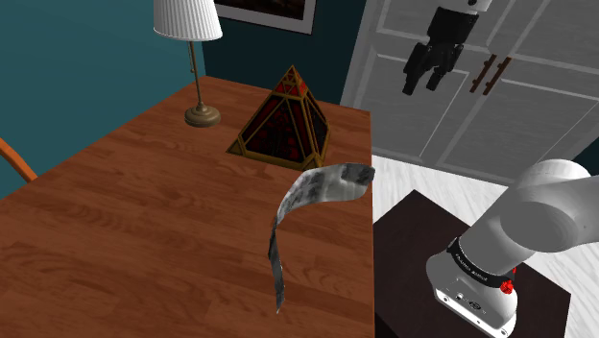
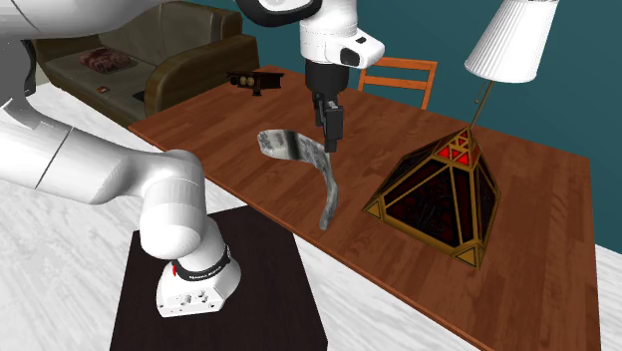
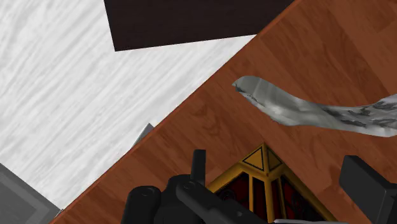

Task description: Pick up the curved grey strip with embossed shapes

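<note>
My black two-fingered claw [image 1: 424,81] hangs high in the air, well above the brown wooden table [image 1: 115,221]. Its fingers stand wide apart and I have hold of nothing. The curved grey strip with mottled dark markings [image 1: 288,206] is on the table, close to the edge that faces my black box stand [image 1: 413,240], and it bends in a long arc. It is well apart from my fingers. Just beside it, further in on the table, sits a pyramid-shaped ornament with dark red panels in a gold frame [image 1: 283,120]. My wrist view looks down on one of its base corners between my fingers. A lamp with a white pleated shade and a brass stem [image 1: 189,19] stands beyond the pyramid.
</note>
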Controlling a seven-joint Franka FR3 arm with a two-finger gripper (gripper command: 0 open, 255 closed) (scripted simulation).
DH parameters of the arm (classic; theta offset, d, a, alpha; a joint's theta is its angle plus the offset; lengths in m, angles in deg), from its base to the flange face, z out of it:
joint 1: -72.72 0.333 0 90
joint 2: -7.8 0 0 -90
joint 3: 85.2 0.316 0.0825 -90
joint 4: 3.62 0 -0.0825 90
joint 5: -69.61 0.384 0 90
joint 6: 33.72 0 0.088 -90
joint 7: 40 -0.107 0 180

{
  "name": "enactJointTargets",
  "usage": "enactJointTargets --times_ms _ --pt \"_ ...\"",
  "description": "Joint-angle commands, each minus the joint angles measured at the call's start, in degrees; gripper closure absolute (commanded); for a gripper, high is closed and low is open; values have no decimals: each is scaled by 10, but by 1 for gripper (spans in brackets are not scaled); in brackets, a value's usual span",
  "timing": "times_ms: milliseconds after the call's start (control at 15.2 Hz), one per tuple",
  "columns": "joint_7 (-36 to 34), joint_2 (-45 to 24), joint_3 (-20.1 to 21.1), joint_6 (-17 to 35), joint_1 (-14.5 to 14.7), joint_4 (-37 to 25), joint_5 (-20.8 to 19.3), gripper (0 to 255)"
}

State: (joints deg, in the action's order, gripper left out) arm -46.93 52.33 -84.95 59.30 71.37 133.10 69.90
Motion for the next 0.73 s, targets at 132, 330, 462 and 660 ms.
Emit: enactJointTargets --times_ms 132,330,462,660 --pt "-57 19 29 17 -3 32 20 0" --pt "-143 37 76 45 -5 73 54 0" --pt "-201 42 110 65 -5 94 78 0" --pt "-288 39 164 100 -5 116 115 0"
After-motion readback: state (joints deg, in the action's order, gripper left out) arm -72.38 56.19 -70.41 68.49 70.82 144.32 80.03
